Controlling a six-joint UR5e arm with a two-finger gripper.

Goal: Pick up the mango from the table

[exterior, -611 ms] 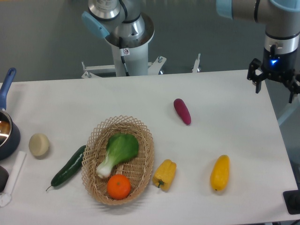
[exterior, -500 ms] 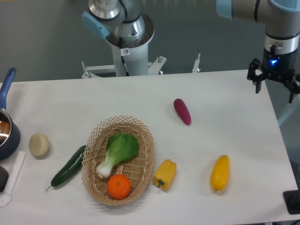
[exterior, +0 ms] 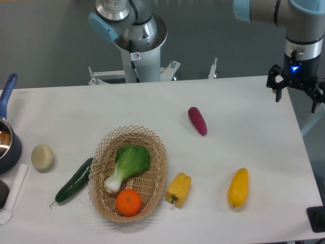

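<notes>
The white counter (exterior: 244,109) fills most of the frame. The arm (exterior: 303,30) comes in from the upper right, its wrist pointing straight down over the counter's far right corner. The pincer (exterior: 296,91) hangs there with its black fingers spread apart, empty and well apart from every item. A wicker basket (exterior: 158,175) sits lower centre, holding a bok choy (exterior: 130,163) and an orange (exterior: 128,202). A cucumber (exterior: 74,180) lies just left of it. The mango (exterior: 238,187) lies on the counter at lower right, near a yellow bell pepper (exterior: 178,188). A purple vegetable (exterior: 197,120) rests toward centre.
</notes>
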